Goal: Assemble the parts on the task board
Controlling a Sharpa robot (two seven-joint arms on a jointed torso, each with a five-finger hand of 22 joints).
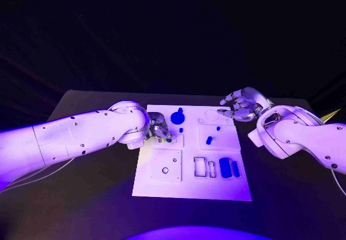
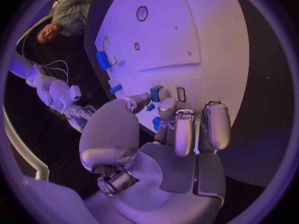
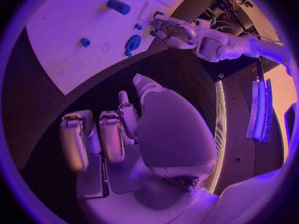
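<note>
The white task board (image 1: 163,184) lies in the middle of the black table. My left hand (image 1: 157,131) hovers over its far left part, and thumb and finger pinch a small blue part (image 2: 156,92) just above the board (image 2: 206,35). A round blue part (image 1: 177,117) stands just beyond that hand, with a small blue stud (image 1: 181,130) beside it. A blue peg (image 1: 209,140) stands mid-board, and two blue blocks lie beside the empty slots at the near right. My right hand (image 1: 241,105) hangs over the board's far right corner, its fingers (image 3: 112,134) loosely bent and holding nothing.
The board carries rectangular recesses (image 1: 200,166) and a square plate with a hole (image 1: 165,170) at its near end. Bare black table (image 1: 101,200) surrounds the board on every side. A cable (image 1: 43,172) runs under my left arm.
</note>
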